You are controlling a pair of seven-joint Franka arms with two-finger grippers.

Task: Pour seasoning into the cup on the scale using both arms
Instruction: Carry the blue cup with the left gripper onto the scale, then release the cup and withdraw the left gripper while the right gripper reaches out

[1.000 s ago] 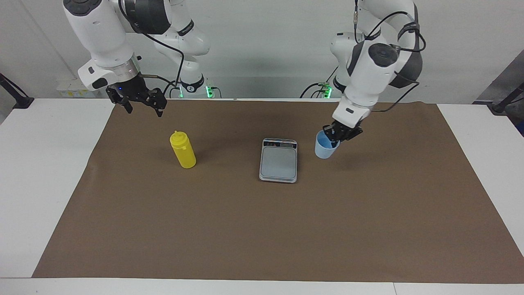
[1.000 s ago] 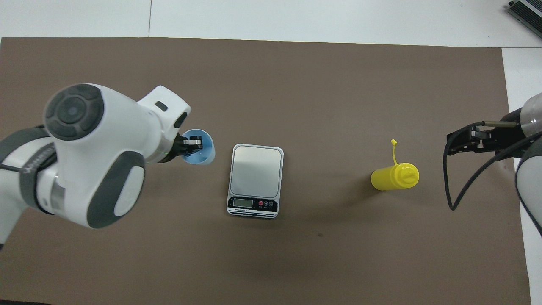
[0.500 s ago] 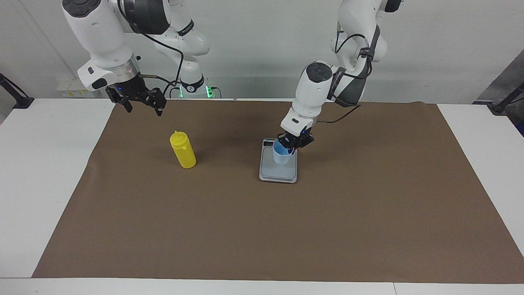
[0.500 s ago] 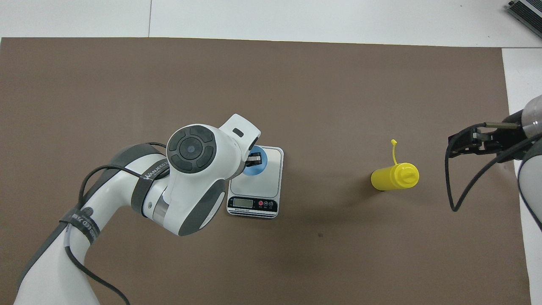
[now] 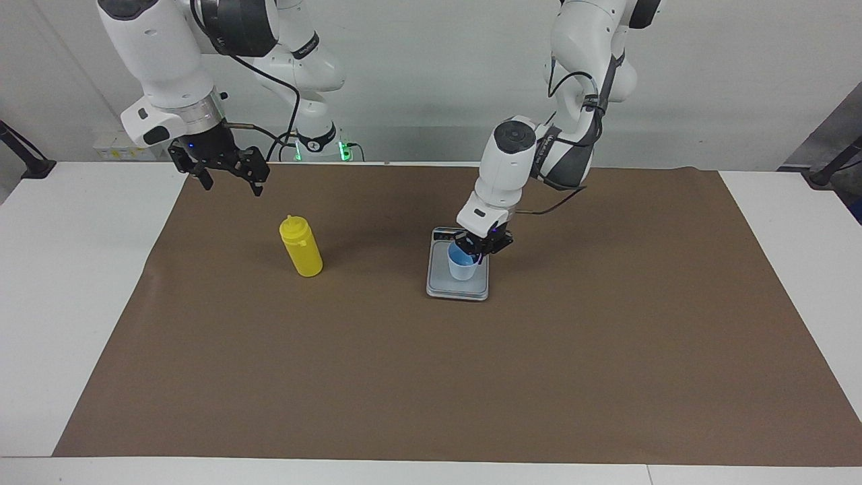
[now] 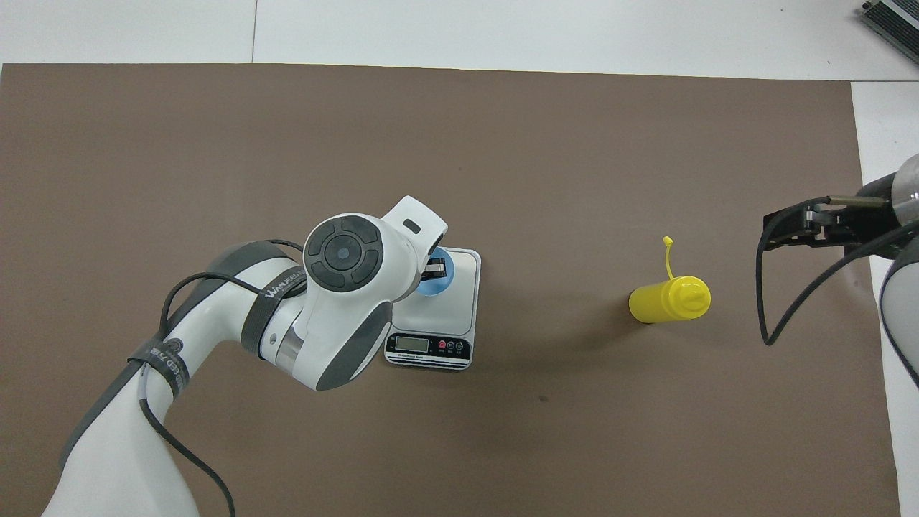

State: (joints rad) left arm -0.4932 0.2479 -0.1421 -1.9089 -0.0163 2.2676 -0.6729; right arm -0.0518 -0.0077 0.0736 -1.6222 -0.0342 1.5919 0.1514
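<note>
The light blue cup (image 5: 463, 265) is upright on the grey plate of the scale (image 5: 458, 291), and my left gripper (image 5: 479, 248) is shut on its rim, one finger inside the cup. From overhead the left arm covers most of the cup (image 6: 429, 289) and part of the scale (image 6: 461, 287). The yellow seasoning bottle (image 5: 301, 247) stands upright on the brown mat toward the right arm's end. My right gripper (image 5: 231, 186) hangs open in the air over the mat's edge beside the bottle (image 6: 671, 299), holding nothing. In the overhead view the right gripper (image 6: 772, 233) shows at the edge.
A brown mat (image 5: 431, 377) covers most of the white table (image 5: 67, 269). The scale's display strip (image 6: 428, 345) faces the robots. The bottle's tethered cap tip (image 6: 668, 241) sticks out away from the robots.
My left arm carried the cup from beside the scale over to it and lowered it onto the plate. My right gripper stayed where it was, still open.
</note>
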